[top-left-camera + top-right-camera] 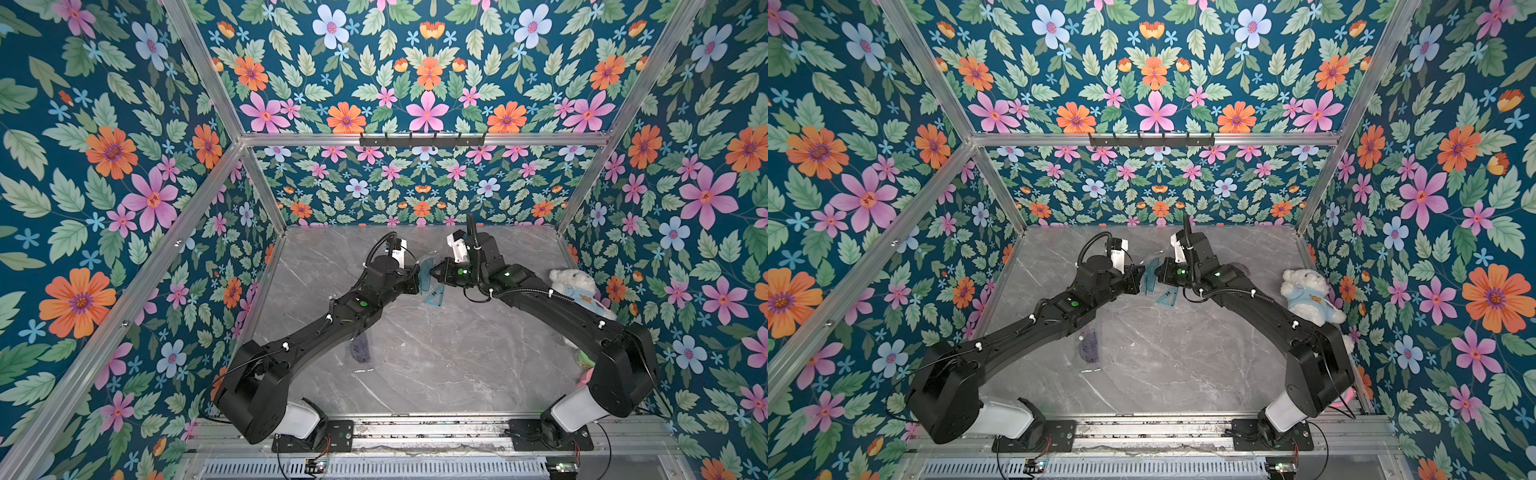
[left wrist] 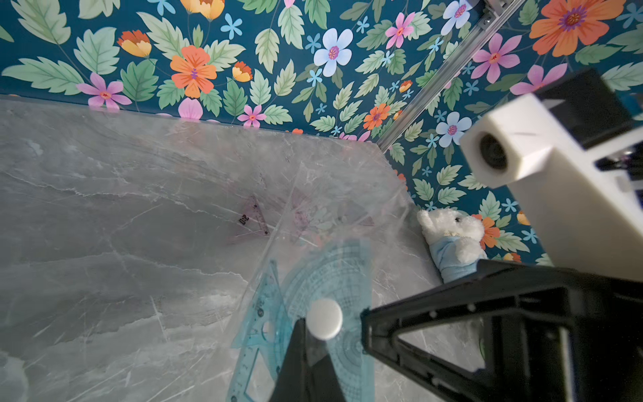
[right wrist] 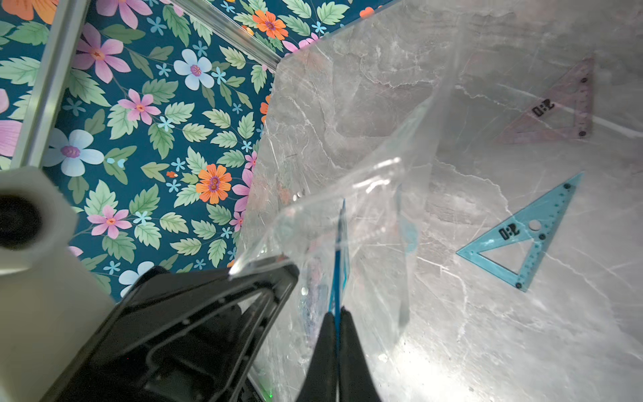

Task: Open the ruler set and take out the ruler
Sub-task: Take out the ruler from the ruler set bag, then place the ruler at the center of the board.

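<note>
The ruler set is a clear plastic pouch [image 2: 334, 195] [image 3: 368, 167] with a white snap button [image 2: 324, 323], held up over the middle of the table between both arms. My left gripper [image 2: 302, 322] [image 1: 417, 279] is shut on the pouch's edge next to the snap. Inside the pouch is a blue protractor [image 2: 330, 275]. My right gripper [image 3: 336, 311] [image 1: 433, 272] reaches into the pouch mouth and is shut on a blue ruler [image 3: 342, 240] seen edge-on. In both top views the grippers almost touch tip to tip.
A blue triangle [image 3: 522, 240] [image 1: 433, 297] lies loose on the marble table [image 1: 415, 365] below the pouch, with a purple triangle [image 3: 556, 111] farther off. Another purple ruler [image 1: 360, 347] lies beside my left forearm. A white teddy bear [image 1: 575, 286] sits against the right wall.
</note>
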`<state>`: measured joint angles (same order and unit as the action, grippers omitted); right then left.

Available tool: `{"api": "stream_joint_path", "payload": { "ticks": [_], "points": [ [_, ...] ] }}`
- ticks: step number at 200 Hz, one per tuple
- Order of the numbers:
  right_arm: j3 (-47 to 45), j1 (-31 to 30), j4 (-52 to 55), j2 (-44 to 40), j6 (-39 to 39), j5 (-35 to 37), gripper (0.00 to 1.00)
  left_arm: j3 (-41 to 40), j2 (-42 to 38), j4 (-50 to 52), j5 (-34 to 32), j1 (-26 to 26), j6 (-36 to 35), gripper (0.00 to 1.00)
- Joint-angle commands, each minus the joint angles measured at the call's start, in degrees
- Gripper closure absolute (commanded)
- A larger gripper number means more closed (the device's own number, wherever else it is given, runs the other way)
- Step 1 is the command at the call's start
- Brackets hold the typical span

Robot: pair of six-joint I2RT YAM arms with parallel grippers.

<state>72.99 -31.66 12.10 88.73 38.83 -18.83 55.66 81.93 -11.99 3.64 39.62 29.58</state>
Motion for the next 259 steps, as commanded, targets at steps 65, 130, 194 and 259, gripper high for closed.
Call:
{"api": "stream_joint_path", "payload": {
  "ticks": [65, 130, 194, 259],
  "points": [
    [-2.1, 4.6, -1.5, -5.6, 2.3, -1.4, 0.96, 0.2, 0.7, -1.1, -0.8, 0.0, -0.6, 1.0],
    [-6.6, 11.4, 5.2, -16.2, 1.6, -0.2, 0.96, 1.7, 3.1, -1.6, 0.1, 0.0, -0.4, 1.0],
    [-17.7, 25.6, 6.1, -18.4, 0.6, -3.2, 0.97, 4.0, 5.1, -1.4, 1.4, 0.0, -0.2, 1.0],
    [-20.9, 35.8, -3.1, -5.4, -2.2, -6.7, 0.99, 4.5, 4.7, -0.1, 1.8, 0.1, -0.3, 1.0]
  ]
}}
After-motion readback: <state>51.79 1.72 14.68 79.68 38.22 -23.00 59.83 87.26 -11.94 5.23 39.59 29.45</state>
